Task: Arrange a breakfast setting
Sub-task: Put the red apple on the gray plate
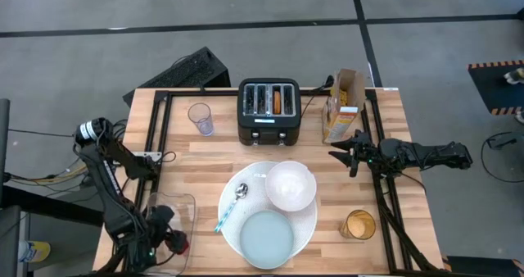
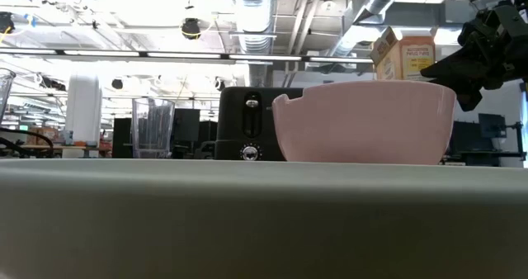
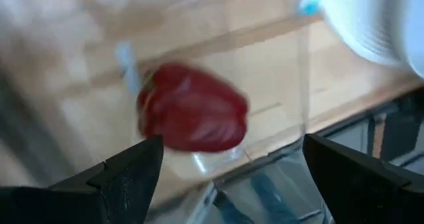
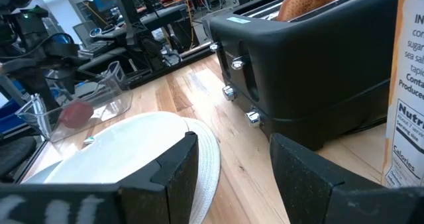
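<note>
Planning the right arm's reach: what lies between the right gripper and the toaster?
Bare wooden tabletop separates the right gripper from the toaster, per the high view.

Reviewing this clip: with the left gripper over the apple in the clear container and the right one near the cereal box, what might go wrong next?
The left gripper is open above the red apple, which sits inside a clear container; its fingers may catch the wall, or the round apple may roll away. The right gripper, open, hangs beside the cereal box and near the toaster; a careless move might tip the tall open box.
</note>
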### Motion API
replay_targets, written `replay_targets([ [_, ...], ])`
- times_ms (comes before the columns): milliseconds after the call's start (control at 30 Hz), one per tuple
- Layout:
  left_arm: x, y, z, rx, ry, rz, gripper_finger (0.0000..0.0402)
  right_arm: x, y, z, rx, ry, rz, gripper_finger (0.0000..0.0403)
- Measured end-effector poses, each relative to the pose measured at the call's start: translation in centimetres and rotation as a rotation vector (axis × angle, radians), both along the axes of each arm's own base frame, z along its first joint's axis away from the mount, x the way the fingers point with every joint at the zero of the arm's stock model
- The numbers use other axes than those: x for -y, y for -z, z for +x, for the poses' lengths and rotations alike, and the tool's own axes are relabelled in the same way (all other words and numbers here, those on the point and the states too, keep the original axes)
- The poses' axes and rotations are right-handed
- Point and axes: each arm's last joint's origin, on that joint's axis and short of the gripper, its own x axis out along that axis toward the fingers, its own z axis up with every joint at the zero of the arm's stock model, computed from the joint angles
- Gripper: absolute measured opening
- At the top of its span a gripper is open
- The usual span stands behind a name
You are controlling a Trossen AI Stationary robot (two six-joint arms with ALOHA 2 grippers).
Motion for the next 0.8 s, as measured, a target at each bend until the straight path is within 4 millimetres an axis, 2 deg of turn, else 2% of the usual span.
replay_targets([
  [200,-0.12,-0.07,0.25,0.134,0.428,0.212,0.0348,0.00,0.00,0.00,0.000,0.000,0.000,0.0208],
  [333,-0.35,0.03,0.06,0.121,0.695,0.312,0.0348,0.00,0.01,0.00,0.000,0.000,0.000,0.0208],
  [533,-0.16,0.09,-0.19,0.118,1.160,0.366,0.0348,0.00,0.01,0.00,0.000,0.000,0.000,0.0208],
  [800,0.19,0.04,-0.21,0.167,1.439,0.376,0.0348,0.00,0.01,0.00,0.000,0.000,0.000,0.0208],
])
